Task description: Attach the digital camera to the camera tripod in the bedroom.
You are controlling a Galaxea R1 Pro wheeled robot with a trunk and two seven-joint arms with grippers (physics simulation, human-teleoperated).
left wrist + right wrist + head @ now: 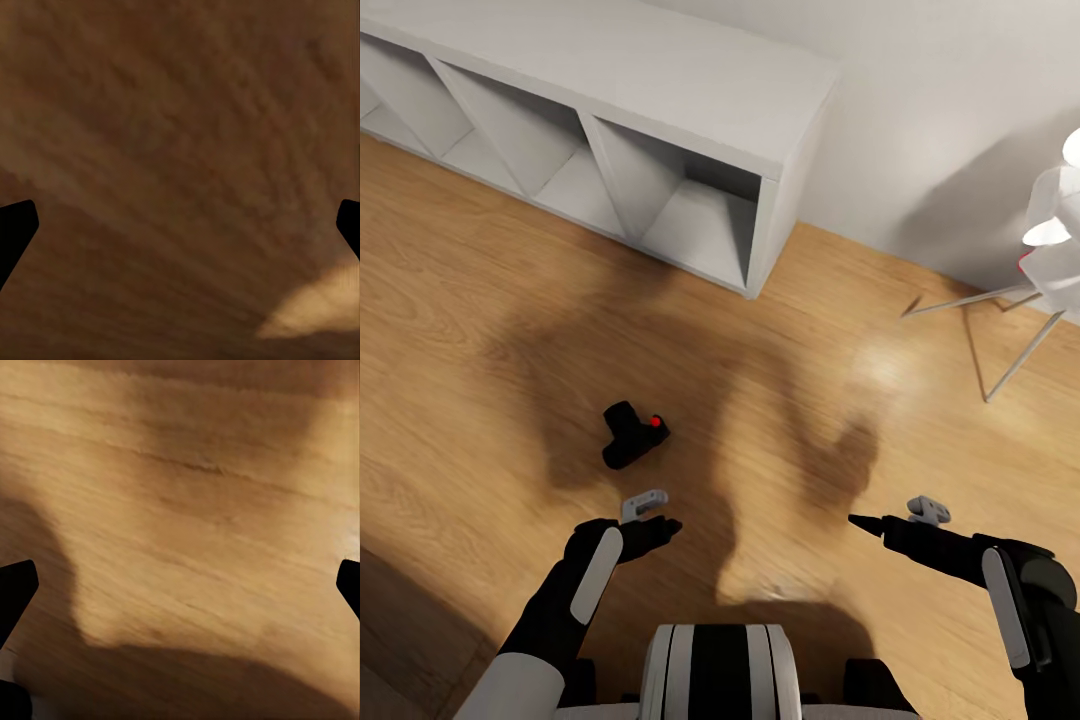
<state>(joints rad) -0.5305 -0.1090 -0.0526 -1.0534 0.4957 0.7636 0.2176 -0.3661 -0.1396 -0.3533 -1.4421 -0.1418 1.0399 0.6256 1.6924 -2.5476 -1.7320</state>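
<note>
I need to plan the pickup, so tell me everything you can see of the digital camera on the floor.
The digital camera is small, matte black and plastic-looking, with a stubby lens barrel at its far-left end and a bright red dot on its right part. It lies on the light wood plank floor, inside the robot's shadow, in front of the grey cube shelf. Nothing grips it; the left end effector hovers just short of it.

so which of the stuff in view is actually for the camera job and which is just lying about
For the job:
- digital camera, lying on the wood floor
- left gripper, open, nearest it
- right gripper, open

Just there:
- grey cube shelf
- white lamp on thin legs
</note>
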